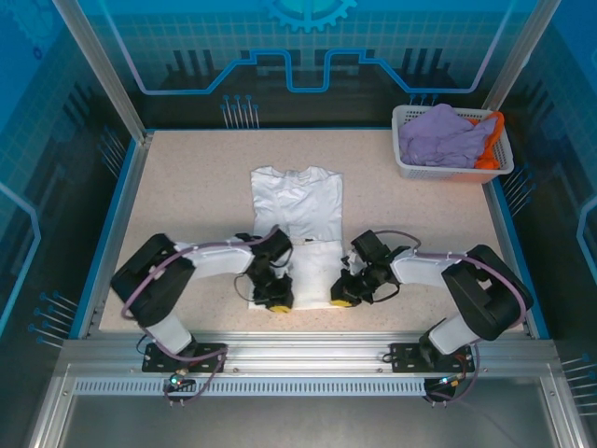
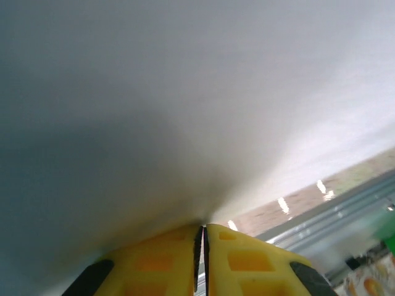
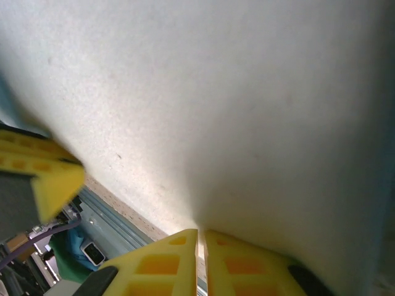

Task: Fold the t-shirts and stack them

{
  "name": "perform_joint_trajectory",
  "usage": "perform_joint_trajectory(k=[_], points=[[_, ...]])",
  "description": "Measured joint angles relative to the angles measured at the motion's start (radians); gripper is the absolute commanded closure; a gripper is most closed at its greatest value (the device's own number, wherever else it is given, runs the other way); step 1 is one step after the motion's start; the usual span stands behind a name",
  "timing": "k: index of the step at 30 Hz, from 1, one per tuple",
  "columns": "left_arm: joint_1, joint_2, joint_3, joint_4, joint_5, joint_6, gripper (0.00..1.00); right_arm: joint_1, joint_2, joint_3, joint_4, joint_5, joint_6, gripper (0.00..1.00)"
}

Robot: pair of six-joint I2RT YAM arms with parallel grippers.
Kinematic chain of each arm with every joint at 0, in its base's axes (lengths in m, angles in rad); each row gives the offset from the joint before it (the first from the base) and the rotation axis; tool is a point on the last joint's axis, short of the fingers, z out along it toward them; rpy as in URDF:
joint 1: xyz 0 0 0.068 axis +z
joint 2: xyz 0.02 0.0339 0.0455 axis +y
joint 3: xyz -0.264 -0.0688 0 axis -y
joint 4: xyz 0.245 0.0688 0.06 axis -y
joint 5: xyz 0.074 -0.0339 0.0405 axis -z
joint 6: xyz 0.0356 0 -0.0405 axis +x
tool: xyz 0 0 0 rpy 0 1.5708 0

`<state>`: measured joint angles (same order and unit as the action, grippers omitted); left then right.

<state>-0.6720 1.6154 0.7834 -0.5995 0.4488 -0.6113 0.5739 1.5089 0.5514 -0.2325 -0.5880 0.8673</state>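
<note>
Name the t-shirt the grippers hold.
The white cloth t-shirt flat on the table; left gripper and right gripper pinch its near edge. The lavender shirt and orange shirt lie bunched in the white plastic basket.

The top external camera is fixed above and behind the arm bases (image 1: pixel 184 355). It tilts down and forward, far enough back to take in the whole speckled beige surface (image 1: pixel 187 187), from the ribbed aluminium rail (image 1: pixel 298 347) at the near edge to the far side. Each wrist camera rides just behind its own yellow two-fingered tool, the left end effector (image 2: pixel 202 227) and the right end effector (image 3: pixel 201 233). Both look out along the fingers, back toward the near edge, from so close that the white short-sleeved cloth t-shirt (image 1: pixel 297 201) is a soft blur. All three views share the shirt's near edge. Both wrist views also catch a strip of surface and rail beyond it.
</note>
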Motion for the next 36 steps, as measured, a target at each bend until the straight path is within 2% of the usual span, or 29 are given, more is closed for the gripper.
perform_joint_trajectory(k=[2, 5, 10, 13, 17, 22, 25, 31, 36], points=[[0.052, -0.089, -0.061, -0.037, -0.064, -0.014, 0.81, -0.011, -0.015, -0.014, 0.003, 0.001, -0.009, 0.87], [0.077, -0.188, -0.093, -0.114, -0.167, -0.054, 0.79, -0.023, -0.033, -0.029, 0.007, 0.003, -0.017, 0.87], [0.158, -0.274, -0.096, -0.204, -0.271, -0.146, 0.79, -0.035, -0.059, -0.046, 0.011, 0.006, -0.027, 0.82], [0.226, -0.352, -0.119, -0.224, -0.287, -0.2, 0.66, -0.039, -0.091, -0.058, 0.016, 0.007, -0.025, 0.72], [0.237, -0.46, -0.132, -0.213, -0.24, -0.24, 0.55, -0.071, -0.211, -0.077, -0.006, 0.003, 0.005, 0.56], [0.236, -0.506, -0.157, -0.127, -0.098, -0.255, 0.54, -0.177, -0.467, -0.079, -0.101, 0.016, 0.013, 0.53], [0.235, -0.506, -0.201, -0.082, -0.027, -0.266, 0.54, -0.233, -0.527, -0.095, -0.162, 0.032, -0.003, 0.55], [0.221, -0.496, -0.317, -0.007, 0.052, -0.34, 0.58, -0.248, -0.428, -0.149, -0.237, 0.034, -0.045, 0.57], [0.211, -0.452, -0.332, 0.065, 0.076, -0.39, 0.62, -0.225, -0.307, -0.125, -0.26, 0.039, -0.104, 0.57]])
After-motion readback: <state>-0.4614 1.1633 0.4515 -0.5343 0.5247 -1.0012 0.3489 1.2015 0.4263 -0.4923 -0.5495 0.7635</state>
